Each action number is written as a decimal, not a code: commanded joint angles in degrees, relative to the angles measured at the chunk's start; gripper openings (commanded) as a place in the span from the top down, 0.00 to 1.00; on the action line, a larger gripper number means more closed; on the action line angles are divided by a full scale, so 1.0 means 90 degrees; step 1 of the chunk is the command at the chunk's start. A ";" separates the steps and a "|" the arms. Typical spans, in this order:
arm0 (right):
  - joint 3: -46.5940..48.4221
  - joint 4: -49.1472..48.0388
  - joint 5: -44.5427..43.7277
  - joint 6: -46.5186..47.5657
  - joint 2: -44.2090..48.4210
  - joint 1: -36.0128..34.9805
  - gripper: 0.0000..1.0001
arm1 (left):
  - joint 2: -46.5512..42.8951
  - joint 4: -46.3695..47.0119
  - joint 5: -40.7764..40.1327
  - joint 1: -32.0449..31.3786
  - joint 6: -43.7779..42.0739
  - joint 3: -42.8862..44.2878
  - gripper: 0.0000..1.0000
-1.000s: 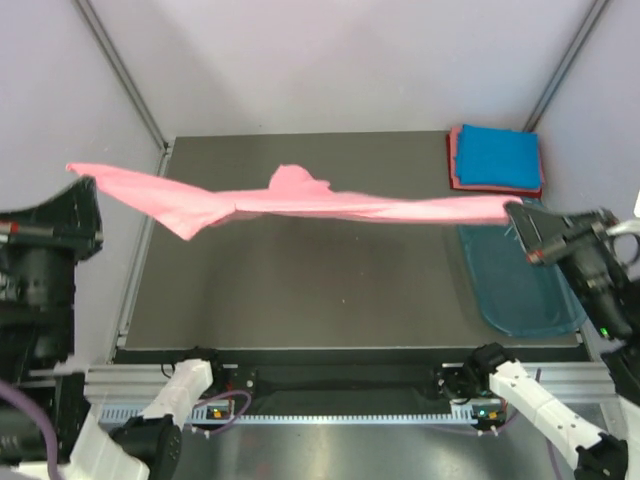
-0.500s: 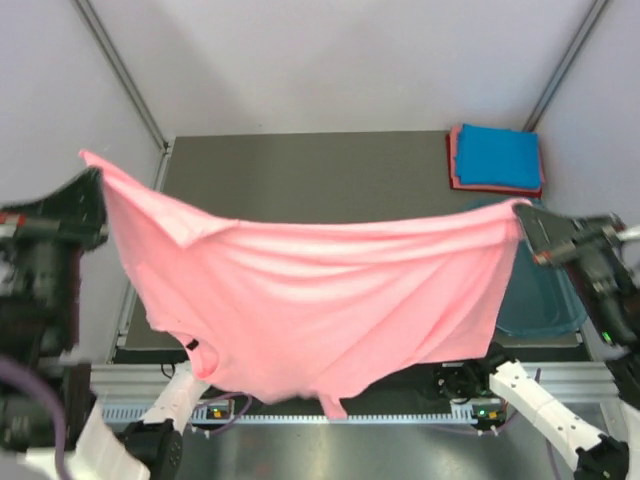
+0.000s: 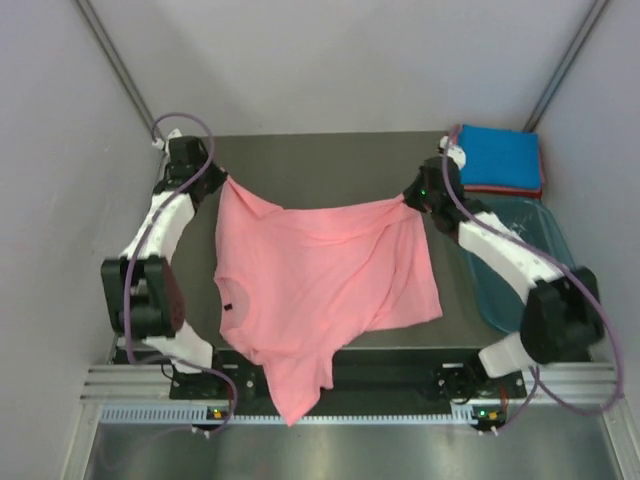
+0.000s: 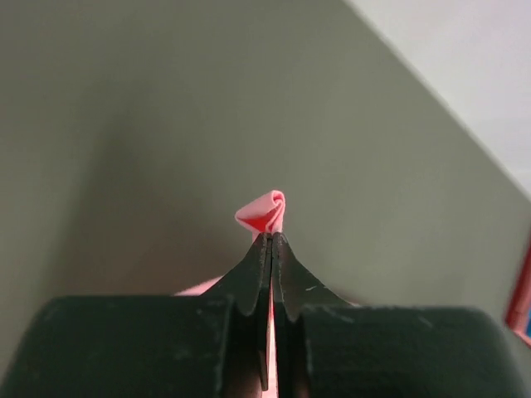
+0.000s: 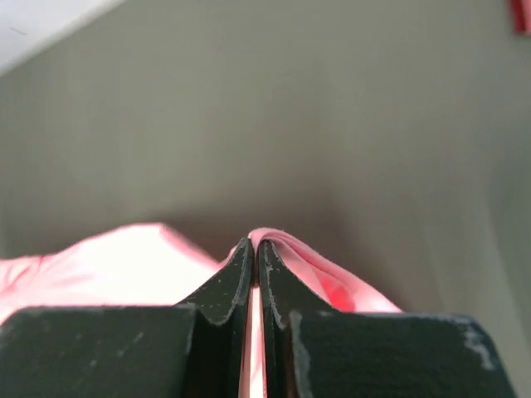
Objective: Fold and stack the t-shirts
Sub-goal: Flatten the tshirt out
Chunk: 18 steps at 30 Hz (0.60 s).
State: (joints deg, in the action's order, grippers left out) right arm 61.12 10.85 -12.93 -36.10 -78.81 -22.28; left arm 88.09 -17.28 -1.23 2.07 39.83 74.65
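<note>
Lowered from mid-air since the earlier frame, the salmon-pink cloth t-shirt [image 3: 320, 290] is still coming down over the dark table [image 3: 300, 160] at frame centre, one end overhanging the lower edge. Left gripper [image 4: 270, 239] and right gripper [image 5: 254, 245] each pinch an upper corner.

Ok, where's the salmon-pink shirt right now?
In the top view the salmon-pink shirt is being lowered over the table, far corners pinched by the left gripper and right gripper, near end hanging over the front edge.
</note>
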 commanded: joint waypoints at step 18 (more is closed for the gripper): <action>0.4507 -0.1549 0.1417 -0.0091 -0.5239 0.1382 0.58 | 0.5144 0.0652 -0.0322 0.0083 -0.0930 0.4752 0.92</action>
State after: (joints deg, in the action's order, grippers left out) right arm 97.12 -1.10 -2.07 -39.55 -126.82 -10.33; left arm 135.52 -10.92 -1.96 2.07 33.78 113.78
